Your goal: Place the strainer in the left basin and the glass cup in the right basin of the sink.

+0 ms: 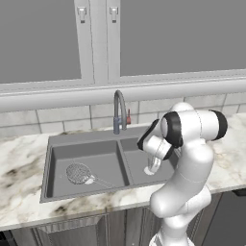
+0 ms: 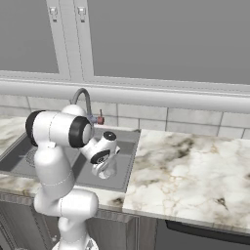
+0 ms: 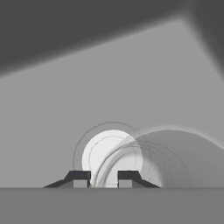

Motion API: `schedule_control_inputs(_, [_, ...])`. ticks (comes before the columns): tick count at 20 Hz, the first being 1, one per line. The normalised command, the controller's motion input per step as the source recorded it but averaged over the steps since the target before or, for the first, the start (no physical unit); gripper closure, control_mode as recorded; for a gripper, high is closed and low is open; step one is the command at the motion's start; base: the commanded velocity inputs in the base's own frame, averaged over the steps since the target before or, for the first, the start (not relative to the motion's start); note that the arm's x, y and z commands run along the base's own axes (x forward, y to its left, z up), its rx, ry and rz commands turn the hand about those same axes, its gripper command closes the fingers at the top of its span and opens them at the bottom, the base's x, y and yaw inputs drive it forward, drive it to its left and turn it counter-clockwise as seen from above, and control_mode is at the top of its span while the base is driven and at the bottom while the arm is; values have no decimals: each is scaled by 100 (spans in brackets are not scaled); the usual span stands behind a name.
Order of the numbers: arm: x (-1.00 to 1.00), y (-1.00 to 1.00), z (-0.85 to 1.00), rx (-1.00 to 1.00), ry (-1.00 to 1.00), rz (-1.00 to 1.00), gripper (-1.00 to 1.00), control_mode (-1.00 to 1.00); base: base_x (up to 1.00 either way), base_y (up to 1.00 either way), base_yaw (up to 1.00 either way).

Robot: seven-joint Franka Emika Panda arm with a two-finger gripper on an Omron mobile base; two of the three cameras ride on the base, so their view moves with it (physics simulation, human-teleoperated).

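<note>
Glass cup (image 3: pixel 148 157) let go by the gripper (image 3: pixel 103 178) in the right basin (image 1: pixel 137 166) (faucet (image 1: pixel 119 109) behind, strainer (image 1: pixel 79 173) apart).

**Strainer and cup in the sink**

The silvery mesh strainer (image 1: pixel 79 173) lies flat on the left basin (image 1: pixel 103 153) floor, its wire handle toward 4 o'clock. The clear glass cup (image 1: pixel 153 165) stands in the right basin (image 1: pixel 137 169), over the pale drain (image 3: pixel 101 151).
</note>
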Motion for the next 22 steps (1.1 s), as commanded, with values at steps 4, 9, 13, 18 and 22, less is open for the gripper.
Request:
schedule_control_inputs(4, [0,0,0,0,1,0,-100,-100,0,0,0])
schedule_control_inputs(9, [-2,2,9,-2,0,0,-100,-100,0,0,0])
schedule_control_inputs(13, [-9,0,59,-4,0,0,-100,-100,0,0,0])
schedule_control_inputs(18, [0,0,93,-8,0,0,-100,-100,0,0,0])
schedule_control_inputs(22, [-3,0,100,-10,0,0,-100,-100,0,0,0])
